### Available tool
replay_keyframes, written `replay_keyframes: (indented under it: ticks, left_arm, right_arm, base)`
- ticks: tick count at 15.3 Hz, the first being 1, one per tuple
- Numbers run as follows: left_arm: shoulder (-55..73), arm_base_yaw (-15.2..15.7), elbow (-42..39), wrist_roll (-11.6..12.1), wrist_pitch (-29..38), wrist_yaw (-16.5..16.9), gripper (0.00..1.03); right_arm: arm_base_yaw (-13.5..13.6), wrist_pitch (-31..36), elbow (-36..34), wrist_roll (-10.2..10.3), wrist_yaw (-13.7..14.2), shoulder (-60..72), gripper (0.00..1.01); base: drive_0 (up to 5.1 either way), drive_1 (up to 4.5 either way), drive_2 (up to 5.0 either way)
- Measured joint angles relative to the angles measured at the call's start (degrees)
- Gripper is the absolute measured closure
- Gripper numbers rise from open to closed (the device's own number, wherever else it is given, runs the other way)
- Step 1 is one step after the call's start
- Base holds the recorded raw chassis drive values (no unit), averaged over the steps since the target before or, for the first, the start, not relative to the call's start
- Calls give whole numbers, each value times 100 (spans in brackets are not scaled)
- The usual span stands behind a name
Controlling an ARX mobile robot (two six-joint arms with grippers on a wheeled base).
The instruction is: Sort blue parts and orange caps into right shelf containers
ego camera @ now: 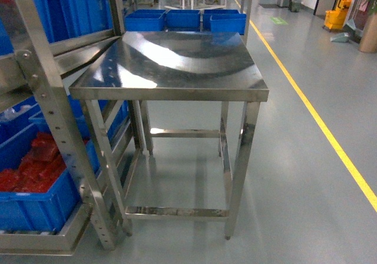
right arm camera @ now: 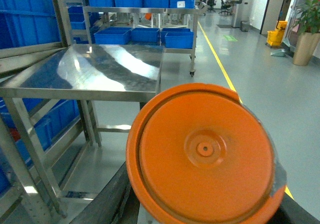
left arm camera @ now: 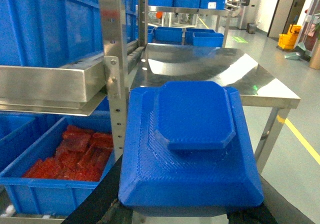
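I'm carrying a blue part (left arm camera: 192,144) in the left gripper (left arm camera: 180,214) and an orange cap (right arm camera: 202,151) in the right gripper (right arm camera: 200,214) — fingers gripping only the bottom edges — so either is risking slipping near the steel table (ego camera: 177,63).

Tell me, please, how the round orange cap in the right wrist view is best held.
Probably by its rim, jaws closing on opposite edges. The orange cap is a wide, shallow disc facing the camera; its flat face gives little purchase. The dark parts below seem to hold it so already, though contact is hidden.
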Motion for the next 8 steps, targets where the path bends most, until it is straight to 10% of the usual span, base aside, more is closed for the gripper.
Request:
replay_keyframes:
  ticks: [8]
  left_arm:
    - [0,0,0,2,2,-4,62]
  right_arm:
    - [0,-7,0,0,-2,0,56]
  base:
    - [-58,411,-342]
